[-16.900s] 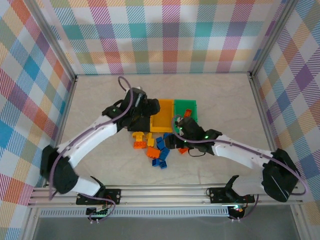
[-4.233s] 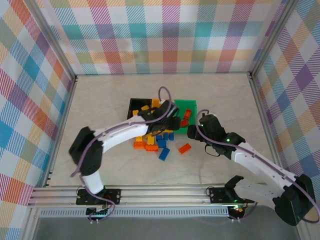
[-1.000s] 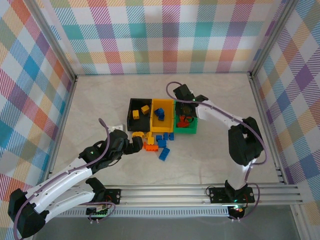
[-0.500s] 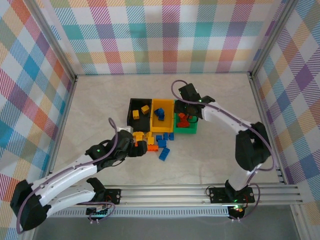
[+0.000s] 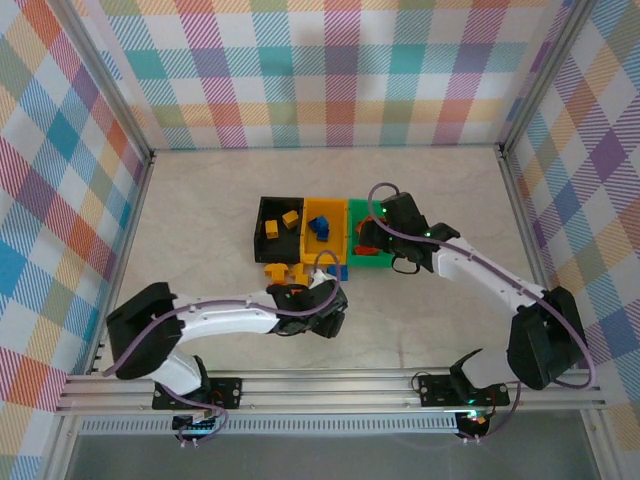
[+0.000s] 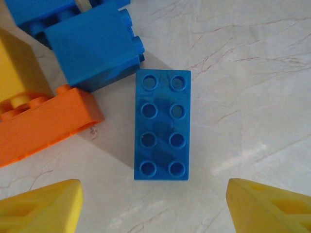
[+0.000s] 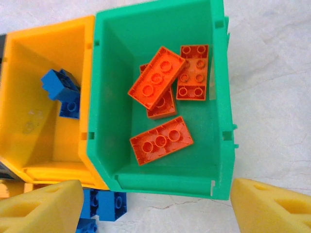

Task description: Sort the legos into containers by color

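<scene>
Blue eight-stud brick [image 6: 163,125], studs up, flat on counter [image 6: 252,73], centred btw the yellow tips of L pincer [image 6: 155,206]; tips spread wide either side, not touching, nothing pinched. Cf. 1 s earlier: L arm then at the yellow/orange cluster further left, since swung across to this brick at the near edge of the pile. Neighbours: loose blue bricks [image 6: 95,46] just beyond its far end, touching or nearly so (cannot tell); orange brick [image 6: 43,126] just beside on one flank; yellow brick [image 6: 17,68] at frame edge. R pincer [image 7: 156,205] likewise spread and empty, green bin [image 7: 165,185] just ahead of its tips; cf. 1 s earlier, over the bin's far end, since drawn back. In green bin: approx. four orange-red bricks [image 7: 161,141], two overlapping askew. Orange-red brick loose on counter ca. 4 s earlier, now gone from that spot, so prob. delivered. In yellow-orange bin [image 7: 34,141]: binned blue bricks [image 7: 60,87]. In black bin [image 5: 285,245]: two yellow bricks [image 5: 290,216]. Meaning for task: an orange-red drop completed, R arm free for next pick; L arm lined up for a blue pick, bound by the pattern so far for yellow-orange bin; all three colours left on counter, sort prob. near halfway.
</scene>
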